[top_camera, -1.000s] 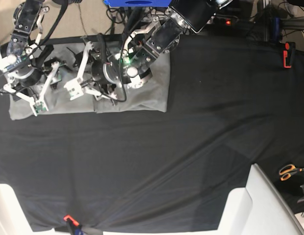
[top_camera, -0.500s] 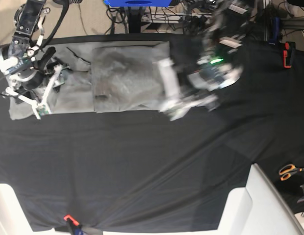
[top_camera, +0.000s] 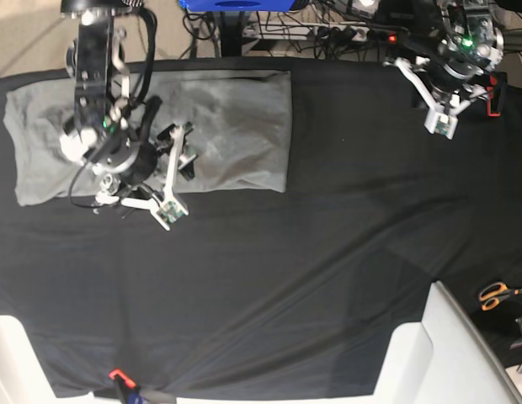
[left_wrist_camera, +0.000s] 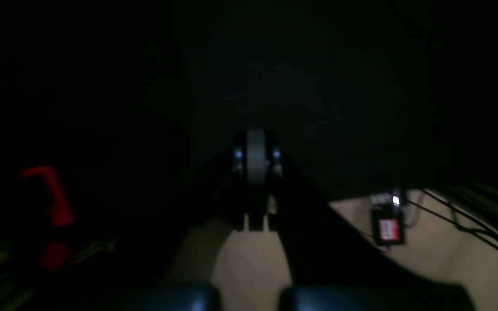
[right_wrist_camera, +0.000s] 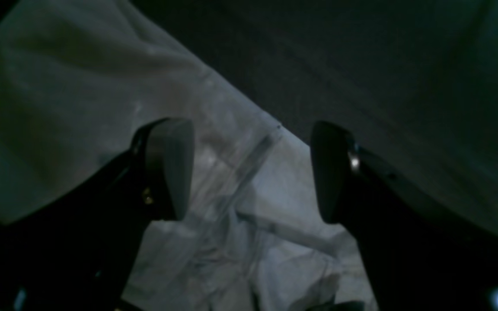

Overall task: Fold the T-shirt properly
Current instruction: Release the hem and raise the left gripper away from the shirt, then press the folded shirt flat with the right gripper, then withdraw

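- Lying at the far left of the black tablecloth (top_camera: 269, 278), the T-shirt (top_camera: 236, 126) forms a long grey band, with what looks like a doubled panel on its right part and a thinner stretch running out to the left.
- The right gripper (top_camera: 170, 172) hovers over the shirt's near edge with its jaws spread apart; the right wrist view shows the two pads (right_wrist_camera: 171, 168) wide open above wrinkled grey cloth, holding nothing.
- The left gripper (top_camera: 438, 105) is well apart from the shirt, at the far right of the table near a red clamp (top_camera: 494, 94). Its wrist view is very dark, yet the fingertips (left_wrist_camera: 255, 172) appear pressed together with nothing between them — probably closed and empty.
- The fold reads as partly done: one more fold across the length seems due, and no edge is in hand.
- Risks from here: a pinch on the near hem with the left arm this far away would lift only one corner, so the band could skew or drag.
- The jaws straddle the shirt's border — closing low could catch the tablecloth as well as the hem.
- The creases under the pads could get folded in.
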Tool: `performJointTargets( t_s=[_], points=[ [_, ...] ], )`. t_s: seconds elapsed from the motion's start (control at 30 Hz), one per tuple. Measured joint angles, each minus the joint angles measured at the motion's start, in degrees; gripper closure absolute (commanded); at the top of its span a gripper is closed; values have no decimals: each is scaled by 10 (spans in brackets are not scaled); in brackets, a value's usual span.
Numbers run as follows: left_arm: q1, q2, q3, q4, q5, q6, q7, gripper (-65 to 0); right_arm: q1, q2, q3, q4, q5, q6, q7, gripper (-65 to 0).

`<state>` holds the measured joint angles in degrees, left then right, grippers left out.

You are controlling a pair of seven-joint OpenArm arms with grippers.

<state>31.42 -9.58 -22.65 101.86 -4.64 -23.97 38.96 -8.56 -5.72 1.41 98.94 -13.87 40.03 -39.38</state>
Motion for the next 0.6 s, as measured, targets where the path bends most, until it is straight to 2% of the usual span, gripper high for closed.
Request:
performJointTargets(
  t_s=[0.33,0.43,0.53,0.6],
  points=[
    [0,8,2,0,-1,0,-2,0,46,0,3,-106,1,-1,1,-396],
    [-1,13,0,0,-1,0,-2,0,58,3,3,-133,50,-1,2,-387],
    [-1,17,-2,0,-2,0,-2,0,68,0,27,-156,71,0,4,-296],
    [-1,17,-2,0,-1,0,-2,0,67,4,37,-163,62,-2,2,-177]
  ],
)
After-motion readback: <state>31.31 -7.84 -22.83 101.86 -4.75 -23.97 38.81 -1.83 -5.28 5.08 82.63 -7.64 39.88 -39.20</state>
